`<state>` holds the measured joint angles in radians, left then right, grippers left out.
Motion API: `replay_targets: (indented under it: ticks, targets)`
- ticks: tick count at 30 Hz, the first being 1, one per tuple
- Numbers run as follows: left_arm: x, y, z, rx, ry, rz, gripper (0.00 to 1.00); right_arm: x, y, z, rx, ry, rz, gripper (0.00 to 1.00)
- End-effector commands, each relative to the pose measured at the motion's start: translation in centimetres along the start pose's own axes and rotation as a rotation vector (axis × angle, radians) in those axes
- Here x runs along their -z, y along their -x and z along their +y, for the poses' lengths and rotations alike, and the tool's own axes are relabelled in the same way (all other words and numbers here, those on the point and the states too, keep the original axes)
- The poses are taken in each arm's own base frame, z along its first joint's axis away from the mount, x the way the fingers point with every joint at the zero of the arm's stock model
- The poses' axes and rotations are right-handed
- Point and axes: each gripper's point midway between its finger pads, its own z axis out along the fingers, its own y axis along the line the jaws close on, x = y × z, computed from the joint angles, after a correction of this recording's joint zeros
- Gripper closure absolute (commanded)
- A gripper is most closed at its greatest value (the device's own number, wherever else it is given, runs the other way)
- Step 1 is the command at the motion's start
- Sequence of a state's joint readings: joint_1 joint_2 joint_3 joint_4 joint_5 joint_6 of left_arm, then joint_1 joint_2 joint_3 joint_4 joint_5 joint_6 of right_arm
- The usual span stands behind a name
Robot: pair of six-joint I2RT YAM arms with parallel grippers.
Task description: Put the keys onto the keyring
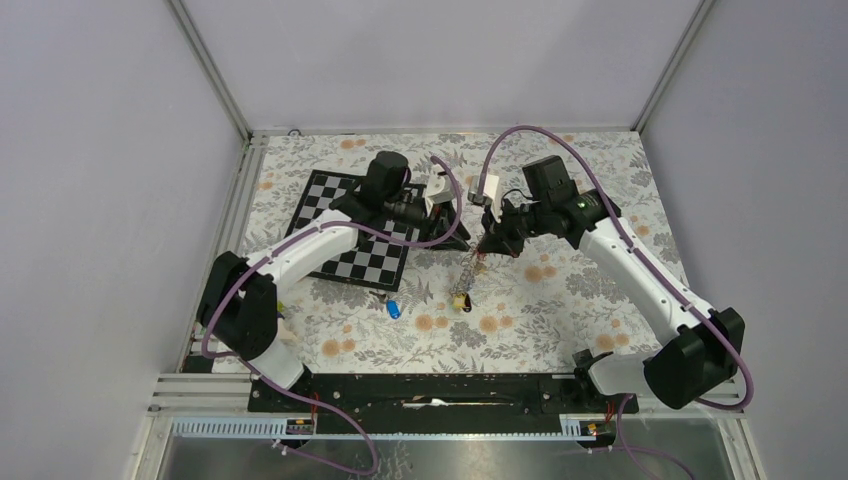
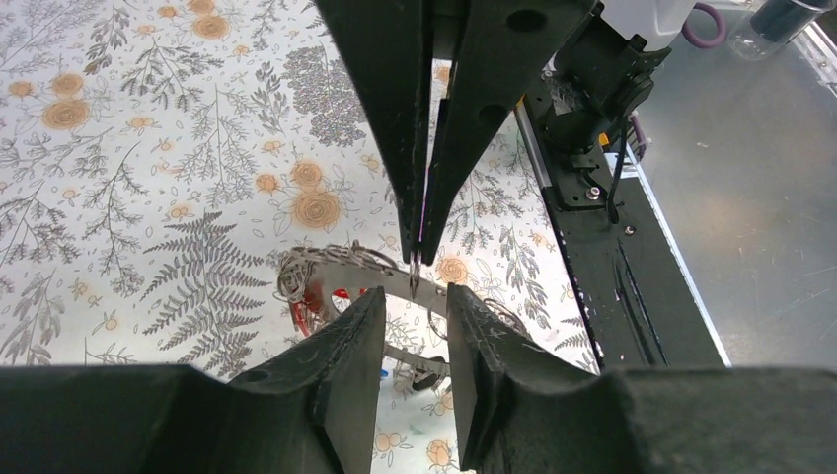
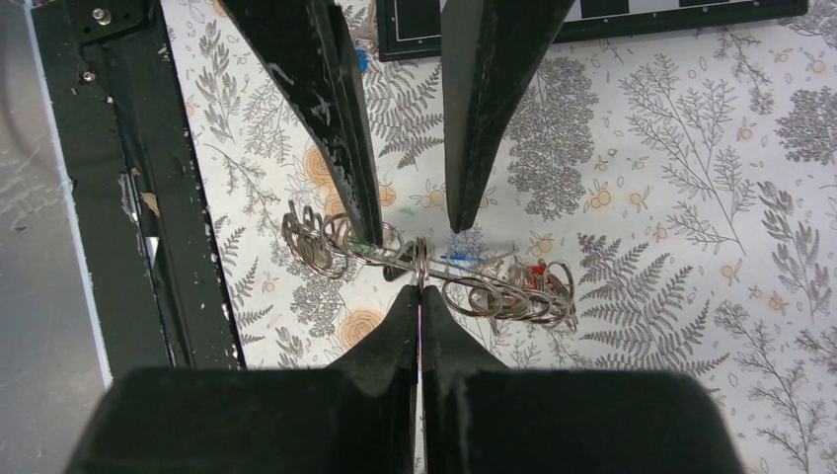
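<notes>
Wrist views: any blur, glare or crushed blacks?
Left wrist: keyring sharp, mild sheen on the metal sheet at right. Right wrist: keyring crisp, right hand a near-black mass with little detail. Top view: even light, soft shadows, keyring tiny.

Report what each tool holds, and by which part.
Right tool pinches the keyring by a ring mid-chain. Left tool is open, holding nothing.
</notes>
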<state>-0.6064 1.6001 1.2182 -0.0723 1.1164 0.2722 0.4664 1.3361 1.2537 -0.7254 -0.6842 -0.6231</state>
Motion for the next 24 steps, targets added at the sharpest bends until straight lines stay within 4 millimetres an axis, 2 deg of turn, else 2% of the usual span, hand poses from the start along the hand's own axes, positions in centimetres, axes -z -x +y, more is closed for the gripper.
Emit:
replay_targets:
  ticks: [1, 15, 17, 20, 24]
  targets:
    - [-0.7, 2.4, 0.1, -0.110, -0.029, -0.044, 0.67, 0.2, 2.2, 0.7, 0.039, 0.039, -0.064, 1.00]
    - [-1.1, 1.2, -0.4, -0.085, -0.062, -0.037, 0.78, 0.3, 2.4, 1.0, 0.036, 0.045, -0.077, 1.00]
    - [-1.2, 1.3, -0.4, -0.101, -0.062, -0.046, 0.84, 0.4, 2.3, 1.0, 0.035, 0.045, -0.077, 1.00]
    - [-1.1, 1.4, -0.7, -0.109, -0.072, -0.050, 1.00, 0.3, 2.3, 1.0, 0.034, 0.044, -0.077, 1.00]
    - [-0.7, 0.9, -1.6, -0.140, -0.109, -0.029, 1.00, 0.5, 2.1, 1.1, 0.035, 0.034, -0.074, 0.98]
